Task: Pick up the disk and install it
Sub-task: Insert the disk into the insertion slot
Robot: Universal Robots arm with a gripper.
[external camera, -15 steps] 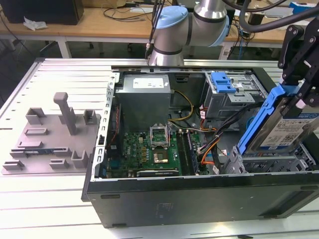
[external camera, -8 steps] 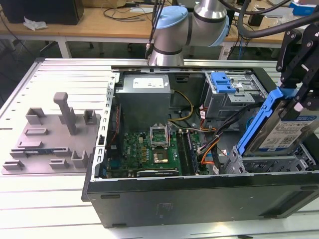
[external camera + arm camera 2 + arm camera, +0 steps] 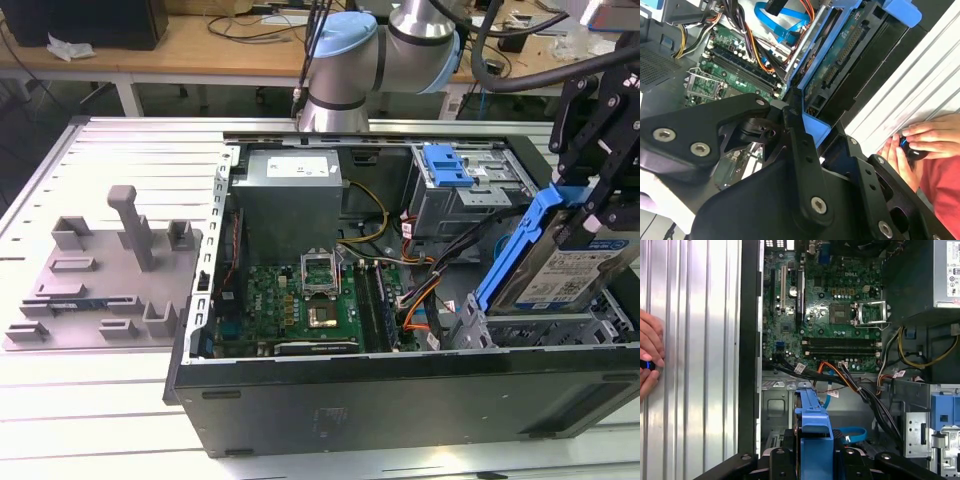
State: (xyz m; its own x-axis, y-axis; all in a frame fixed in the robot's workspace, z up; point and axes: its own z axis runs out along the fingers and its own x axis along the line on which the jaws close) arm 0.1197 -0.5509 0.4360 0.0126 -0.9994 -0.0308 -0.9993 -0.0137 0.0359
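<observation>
The disk (image 3: pixel 572 272), a silver drive with a blue-and-white label and a blue rail frame, hangs tilted over the front right corner of the open computer case (image 3: pixel 400 390). Its lower edge dips toward the metal drive bay (image 3: pixel 520 322). My gripper (image 3: pixel 592 222) comes down from above on the exterior view's right and is shut on the disk. In the first wrist view the blue frame (image 3: pixel 815 432) sits between the black fingers (image 3: pixel 781 460). The second wrist view shows the disk's green circuit side (image 3: pixel 840 57) and a blue frame corner (image 3: pixel 815 129) past the gripper's linkage.
Inside the case lie the motherboard (image 3: pixel 300 300), the power supply (image 3: pixel 290 195), loose cables (image 3: pixel 420 290) and an upper cage with a blue part (image 3: pixel 445 165). A grey fixture plate with posts (image 3: pixel 100 280) lies on the ribbed table. A person's hands (image 3: pixel 922 142) rest beside the case.
</observation>
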